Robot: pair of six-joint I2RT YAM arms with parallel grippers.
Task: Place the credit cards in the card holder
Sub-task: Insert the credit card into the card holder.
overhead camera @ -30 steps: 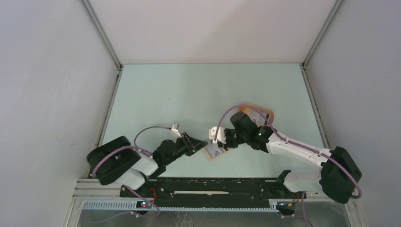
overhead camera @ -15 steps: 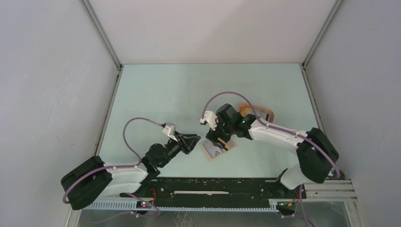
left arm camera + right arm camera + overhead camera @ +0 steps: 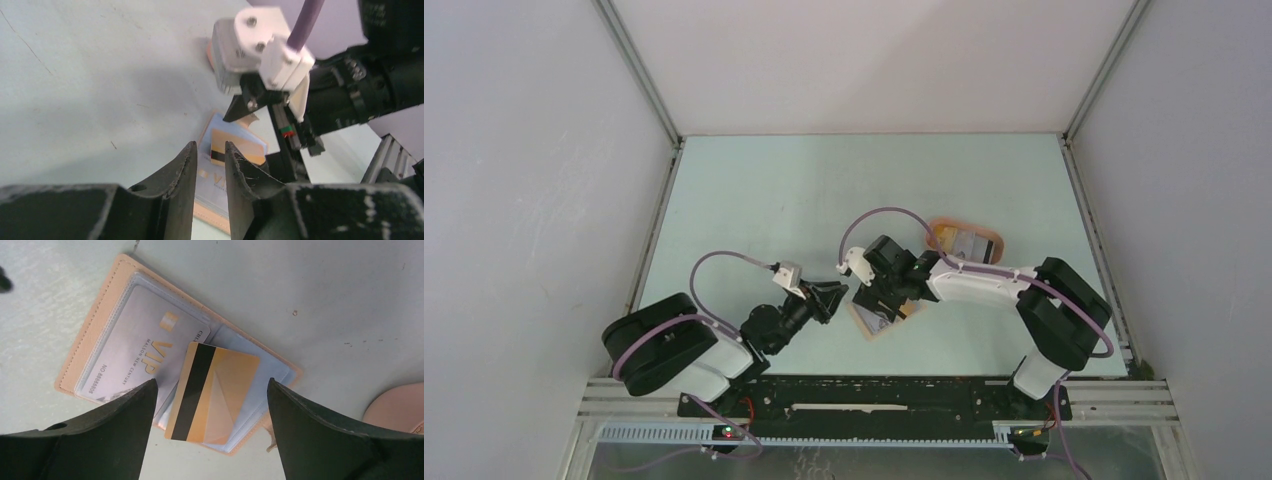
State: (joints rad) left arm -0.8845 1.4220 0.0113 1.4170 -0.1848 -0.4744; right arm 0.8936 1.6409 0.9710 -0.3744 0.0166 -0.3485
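The tan card holder [image 3: 876, 322] lies open on the table between my two grippers. In the right wrist view a grey VIP credit card [image 3: 135, 350] sits in the left pocket of the card holder [image 3: 90, 335]. An orange-yellow card [image 3: 220, 390] with a dark stripe rests on its right half, one end poking past the near edge. My right gripper [image 3: 211, 382] hovers just above, open wide, touching nothing. My left gripper [image 3: 210, 145] points at the holder [image 3: 212, 217] from the left. Its fingers are a narrow gap apart with nothing between them.
A peach oval tray [image 3: 998, 240] stands behind and right of the holder, with more cards [image 3: 964, 242] in it; its rim [image 3: 395, 405] shows in the right wrist view. The right wrist's white camera mount [image 3: 260, 50] hangs close in front of the left gripper.
My right gripper has opened wide and let go of the orange-yellow card, which now lies on the holder. The right gripper came down closer to the holder. The left gripper's gap is unchanged.
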